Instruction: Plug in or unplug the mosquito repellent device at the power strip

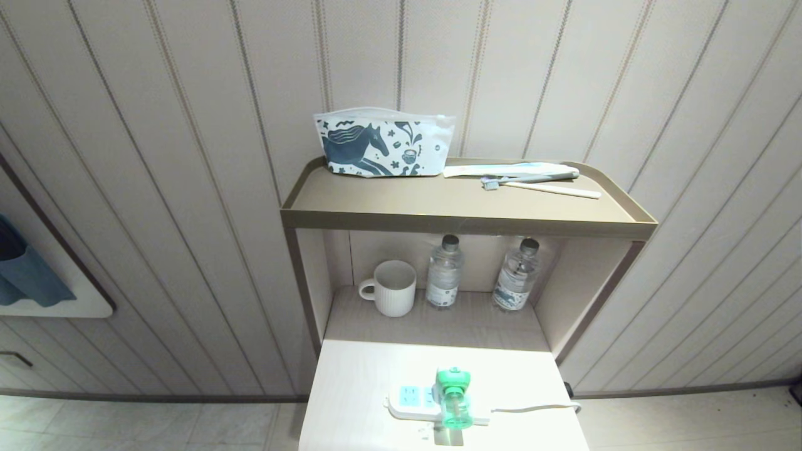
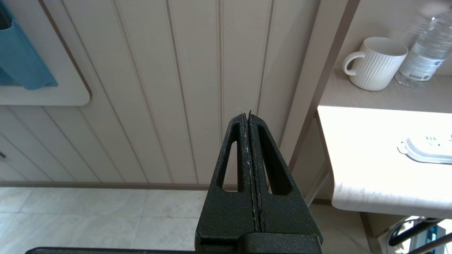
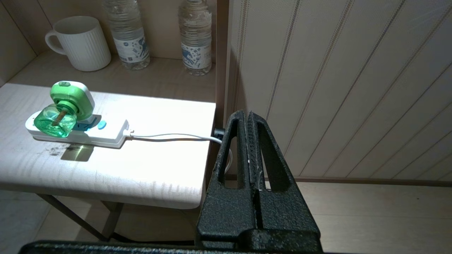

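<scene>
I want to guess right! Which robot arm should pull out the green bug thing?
Probably the right. The right gripper sees the whole mosquito repellent device plugged into the power strip. The left gripper hangs beside the table, seeing only the strip's end. Both are shut and far off.

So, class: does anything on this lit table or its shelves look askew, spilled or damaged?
Nothing stands out. The green-topped mosquito repellent device sits plugged into the flat white power strip, and the ribbed white mug and two clear water bottles stand upright.
</scene>
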Motion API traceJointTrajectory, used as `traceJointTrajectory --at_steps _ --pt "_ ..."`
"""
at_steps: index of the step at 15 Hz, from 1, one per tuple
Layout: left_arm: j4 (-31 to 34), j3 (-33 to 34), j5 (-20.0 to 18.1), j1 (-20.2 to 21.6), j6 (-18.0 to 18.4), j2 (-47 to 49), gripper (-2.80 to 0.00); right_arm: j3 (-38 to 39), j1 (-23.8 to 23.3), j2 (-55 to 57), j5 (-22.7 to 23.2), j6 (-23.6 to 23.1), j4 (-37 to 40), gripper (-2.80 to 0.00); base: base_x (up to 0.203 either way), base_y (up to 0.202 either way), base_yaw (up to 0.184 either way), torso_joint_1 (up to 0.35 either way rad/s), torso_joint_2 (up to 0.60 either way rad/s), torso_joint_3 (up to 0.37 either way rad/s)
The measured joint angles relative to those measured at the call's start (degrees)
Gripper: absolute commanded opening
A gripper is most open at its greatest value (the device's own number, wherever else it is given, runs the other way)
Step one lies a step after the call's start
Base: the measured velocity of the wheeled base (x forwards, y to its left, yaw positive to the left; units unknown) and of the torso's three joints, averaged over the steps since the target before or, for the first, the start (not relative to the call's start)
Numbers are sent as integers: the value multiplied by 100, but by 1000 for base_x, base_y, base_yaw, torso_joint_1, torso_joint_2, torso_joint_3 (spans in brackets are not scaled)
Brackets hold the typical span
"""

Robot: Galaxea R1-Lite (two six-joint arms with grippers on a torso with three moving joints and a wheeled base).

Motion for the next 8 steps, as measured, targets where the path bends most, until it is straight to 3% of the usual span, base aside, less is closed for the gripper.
traceJointTrajectory --at_steps 8 --pt "5 0 4 0 0 0 -280 6 5 10 0 21 4 -280 0 0 0 0 0 0"
